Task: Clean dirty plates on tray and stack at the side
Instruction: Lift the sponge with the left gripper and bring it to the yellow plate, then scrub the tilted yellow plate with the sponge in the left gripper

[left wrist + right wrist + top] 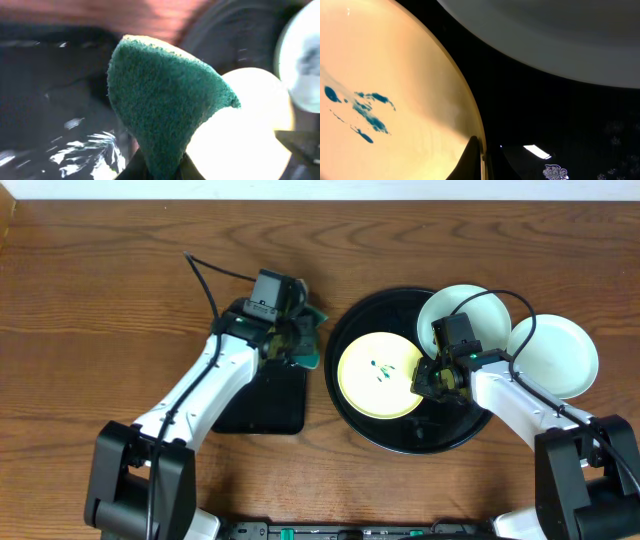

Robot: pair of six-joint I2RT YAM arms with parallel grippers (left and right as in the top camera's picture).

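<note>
The pale yellow plate lies on the round black tray with blue-green scribbles at its centre. My right gripper is shut on its right rim, one finger over the rim and one under it, as the right wrist view shows. A pale blue-white plate rests on the tray's upper right. A second pale plate sits on the wood just right of the tray. My left gripper is shut on a green sponge, held left of the tray.
A smaller rectangular black tray lies under the left arm, left of the round tray. Bare wood tabletop spreads to the far left and along the back. A black cable loops above the left arm.
</note>
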